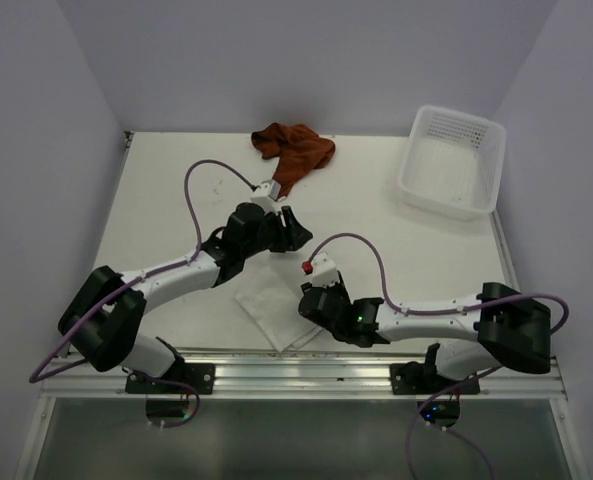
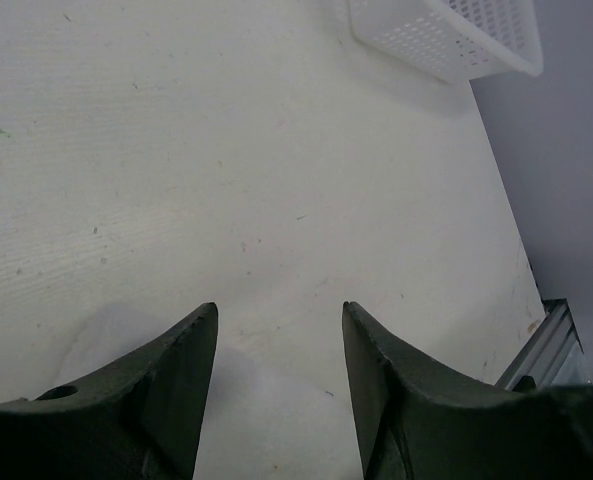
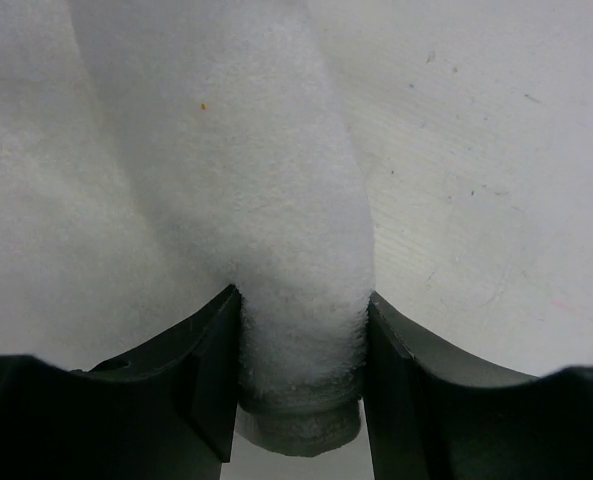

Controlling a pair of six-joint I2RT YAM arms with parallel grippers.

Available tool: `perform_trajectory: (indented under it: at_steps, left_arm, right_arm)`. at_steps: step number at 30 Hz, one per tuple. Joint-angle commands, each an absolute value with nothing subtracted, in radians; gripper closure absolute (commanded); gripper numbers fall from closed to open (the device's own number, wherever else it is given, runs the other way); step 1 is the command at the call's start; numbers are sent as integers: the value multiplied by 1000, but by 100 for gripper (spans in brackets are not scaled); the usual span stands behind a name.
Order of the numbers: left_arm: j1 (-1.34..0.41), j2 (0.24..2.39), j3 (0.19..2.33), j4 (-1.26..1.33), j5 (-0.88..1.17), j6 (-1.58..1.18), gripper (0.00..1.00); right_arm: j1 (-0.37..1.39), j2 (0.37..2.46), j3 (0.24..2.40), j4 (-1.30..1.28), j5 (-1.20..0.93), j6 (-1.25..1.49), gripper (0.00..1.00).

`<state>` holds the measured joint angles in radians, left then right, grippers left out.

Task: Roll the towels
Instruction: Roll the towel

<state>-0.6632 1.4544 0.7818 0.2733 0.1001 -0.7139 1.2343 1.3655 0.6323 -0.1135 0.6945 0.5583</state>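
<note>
- The white towel (image 1: 266, 310) lay flat at the near middle of the table (image 1: 176, 200), just ahead of the arm bases; the rust-brown towel (image 1: 294, 148) sat crumpled at the far edge, well apart from it; the basket (image 1: 460, 116) stood at the far right corner, with nothing visible inside it.
- The right gripper (image 3: 302, 294) was pressed down at the right side of the white towel; in the right wrist view its two fingers were closed against a raised ridge of white cloth that filled the gap between them; the jaws stood about half apart because of the thickness of the pinched fold.
- The left gripper (image 2: 279, 308) hung over the table just beyond the far side of the white towel; its fingers stood apart with nothing between them, only bare table below; a pale patch at the lower left of its own view was probably the towel's edge, though I could not be sure.
- Judged from this, the step in hand was the start of the white towel's roll: one edge pinched up, no turns of cloth visible yet; the brown towel looked untouched.
- The next move would seem to call for the right arm to carry its pinched fold over the flat cloth so that it curls onto itself; the left gripper would likely need to come down on the same edge or pin the cloth, so the towel rolls rather than slides.
- A risk: a pinch on one side only could drag the towel askew and give a slanted, loose roll.
</note>
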Motion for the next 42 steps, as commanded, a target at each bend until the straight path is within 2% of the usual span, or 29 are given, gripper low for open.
perform_trajectory:
  at_steps: [1,9,13,23,34,41,42]
  left_arm:
    - [-660,1447,805,290,130,-709,43]
    - [-660,1470,811,302,155,-724,43]
    - [-664,1493,805,318,173,-739,43]
    - [-701,1551,703,411,180,-808,44]
    - [-724,1600,508,580,146,-897,46]
    - [-745,1574,488,575,97,-904,46]
    - [-749,1571,486,574,91,-905,46]
  right_arm:
    - [1304,1446,713,-241,1009,551,52]
    - [1433,1676,871,-391,1250,516,49]
    - [1482,1765,913,-422,1250,498,48]
    - [1520,1795,939,-466,1236,491,42]
    - [1503,1640,899,-387,1091,506,31]
    - [1390,1373,767,-236,816,470,24]
    - [1373,1336,747,-189,722,463,24]
